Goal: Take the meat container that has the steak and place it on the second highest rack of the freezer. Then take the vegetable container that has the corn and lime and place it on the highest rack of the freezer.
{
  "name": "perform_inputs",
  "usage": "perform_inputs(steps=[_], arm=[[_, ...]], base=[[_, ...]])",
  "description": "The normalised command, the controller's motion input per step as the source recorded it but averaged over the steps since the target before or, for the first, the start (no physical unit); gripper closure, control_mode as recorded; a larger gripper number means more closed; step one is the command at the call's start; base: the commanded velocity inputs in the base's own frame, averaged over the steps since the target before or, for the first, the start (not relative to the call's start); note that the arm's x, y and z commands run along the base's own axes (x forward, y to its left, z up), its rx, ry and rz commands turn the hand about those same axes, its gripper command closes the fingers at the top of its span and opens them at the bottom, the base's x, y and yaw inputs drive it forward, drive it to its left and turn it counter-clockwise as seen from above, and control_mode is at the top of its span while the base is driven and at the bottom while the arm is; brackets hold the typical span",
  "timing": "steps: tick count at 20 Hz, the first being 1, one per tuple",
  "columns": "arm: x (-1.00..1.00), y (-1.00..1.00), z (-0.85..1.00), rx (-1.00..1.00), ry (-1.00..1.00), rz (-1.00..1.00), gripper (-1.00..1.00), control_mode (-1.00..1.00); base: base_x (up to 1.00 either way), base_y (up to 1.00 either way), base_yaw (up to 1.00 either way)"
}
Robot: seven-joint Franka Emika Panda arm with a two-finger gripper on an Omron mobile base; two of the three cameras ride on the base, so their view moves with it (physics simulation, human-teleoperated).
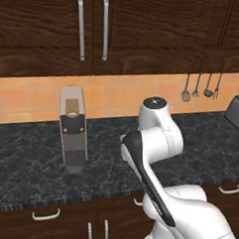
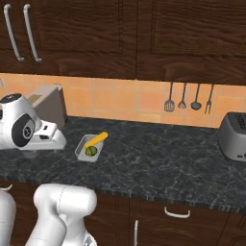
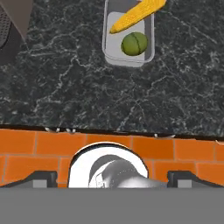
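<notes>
While my hand (image 3: 112, 177) hangs with its jaws spread wide and nothing between them, the vegetable container (image 3: 128, 37) sits on the counter (image 3: 65, 87) at about twelve o'clock in the hand view. Its corn (image 3: 138, 14) runs toward one o'clock, off the rim, with the lime (image 3: 134, 43) beside it. Bare counter surrounds the container; the coffee machine (image 2: 48, 106) stands well apart.

L base cam sits behind the arm, faces fwd/down at bench (image 1: 34, 171) w/ coffee machine (image 1: 73, 130). R base cam does the same from other side; both share bench, utensil rail (image 2: 188, 100), toaster (image 2: 234, 136). Hand cam looks straight down near bench's back edge, tray (image 3: 127, 41) close.
</notes>
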Motion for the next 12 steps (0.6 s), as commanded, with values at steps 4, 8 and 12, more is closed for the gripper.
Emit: perform_inputs(steps=[4,8,12], arm=[[0.4,-0.15,-0.4,-0.02,0.0,0.4,-1.0,-1.0],[0.3,0.07,-0.46,-0.04,0.0,0.19,-1.0,-1.0],[0.48,0.17,-0.24,-0.03,0.0,0.0,-1.0,-1.0]], base=[[0.0,0.0,0.0],[0.0,0.0,0.0],[0.0,0.0,0.0]])
